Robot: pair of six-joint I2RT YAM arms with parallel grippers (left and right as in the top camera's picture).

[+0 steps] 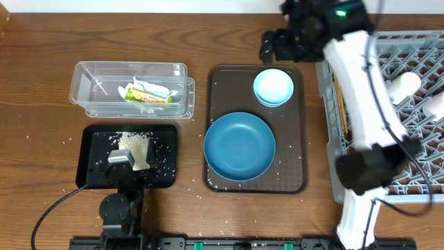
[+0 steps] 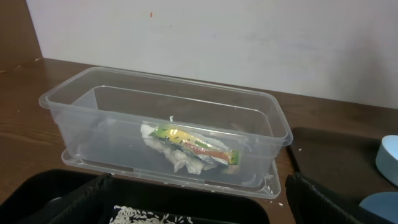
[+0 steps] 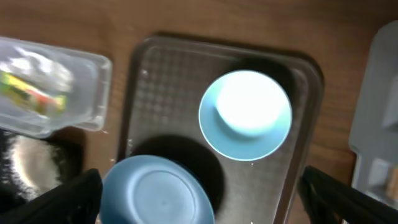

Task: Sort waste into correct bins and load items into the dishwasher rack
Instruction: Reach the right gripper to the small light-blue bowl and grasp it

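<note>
The clear container holds the crumpled tissue with its yellow-green wrapper, which also shows in the left wrist view. Rice lies piled on the black tray. My left gripper is open and empty, well above this tray. The dark-blue bowl and light-blue bowl sit on the brown serving tray. My right gripper is open and empty, high above the light-blue bowl. The grey rack holds a white cup, a pink cup and chopsticks.
The brown serving tray lies between the black tray and the rack. Loose rice grains are scattered on the wooden table around both trays. My right arm stretches over the rack's left side. A cable runs from the left arm at the front left.
</note>
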